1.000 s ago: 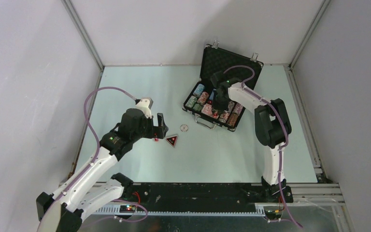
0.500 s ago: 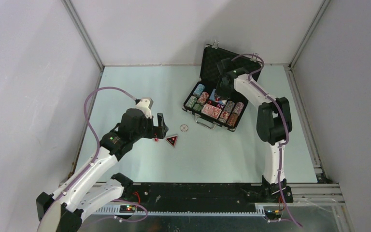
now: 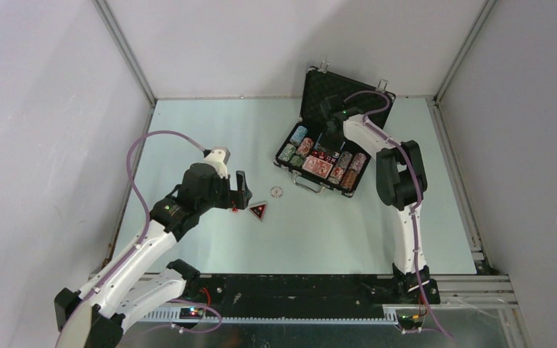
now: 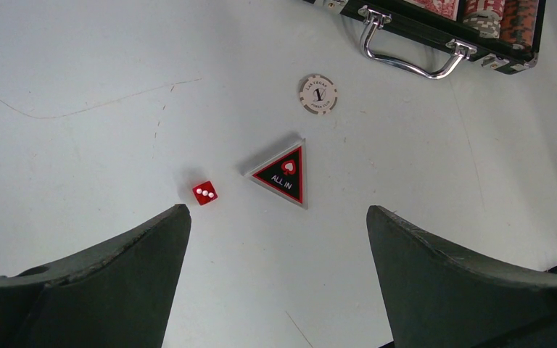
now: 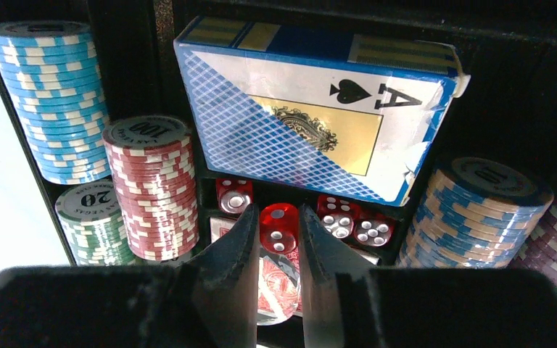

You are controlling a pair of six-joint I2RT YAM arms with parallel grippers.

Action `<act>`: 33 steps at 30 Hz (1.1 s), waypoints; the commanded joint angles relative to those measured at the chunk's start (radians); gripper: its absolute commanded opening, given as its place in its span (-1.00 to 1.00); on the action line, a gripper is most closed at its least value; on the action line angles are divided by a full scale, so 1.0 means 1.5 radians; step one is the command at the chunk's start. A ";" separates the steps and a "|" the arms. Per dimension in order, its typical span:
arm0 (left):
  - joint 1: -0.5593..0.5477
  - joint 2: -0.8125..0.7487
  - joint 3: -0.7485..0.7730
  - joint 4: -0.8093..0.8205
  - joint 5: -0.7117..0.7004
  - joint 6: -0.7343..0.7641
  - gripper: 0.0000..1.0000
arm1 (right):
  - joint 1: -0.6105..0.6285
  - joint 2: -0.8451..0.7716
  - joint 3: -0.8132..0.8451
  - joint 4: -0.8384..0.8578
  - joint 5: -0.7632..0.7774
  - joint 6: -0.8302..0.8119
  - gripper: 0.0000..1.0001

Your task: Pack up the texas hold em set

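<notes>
A clear red die (image 5: 278, 229) sits pinched between the nearly closed jaws of the right gripper (image 5: 278, 216), white pips toward the wrist camera, above the open black foam-lined briefcase (image 3: 318, 81). The right arm reaches far across the pale table (image 3: 333, 232), elbow raised and wrist bent down into the case in front of its upright lid. Just beyond the fingertips more red dice (image 5: 337, 212) lie in a slot, and past them is a blue card deck (image 5: 312, 116) showing the ace of spades. To one side of the jaws stand a red-and-white chip stack (image 5: 156, 188), a green chip stack (image 5: 94, 225) and a light blue chip stack (image 5: 51, 94); to the other side stands a darker blue chip stack (image 5: 479, 217). A red-backed deck (image 5: 275, 286) under the fingers is mostly hidden, and from overhead the wrist covers the fingers. The left arm stretches forward from its base, its left gripper (image 4: 277, 212) spread wide and empty over the table. A black "ALL IN" triangle (image 4: 284, 174) lies flat just ahead of the gap between those jaws. A second red die (image 4: 204, 192) sits close by one fingertip and a white round button (image 4: 318, 94) farther ahead. Beyond is the briefcase's silver handle (image 4: 410, 58), the case cut off at the frame edge.
</notes>
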 commanded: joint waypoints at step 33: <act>-0.003 -0.010 0.018 -0.006 -0.023 0.014 0.97 | -0.002 -0.096 0.006 -0.008 0.045 -0.027 -0.40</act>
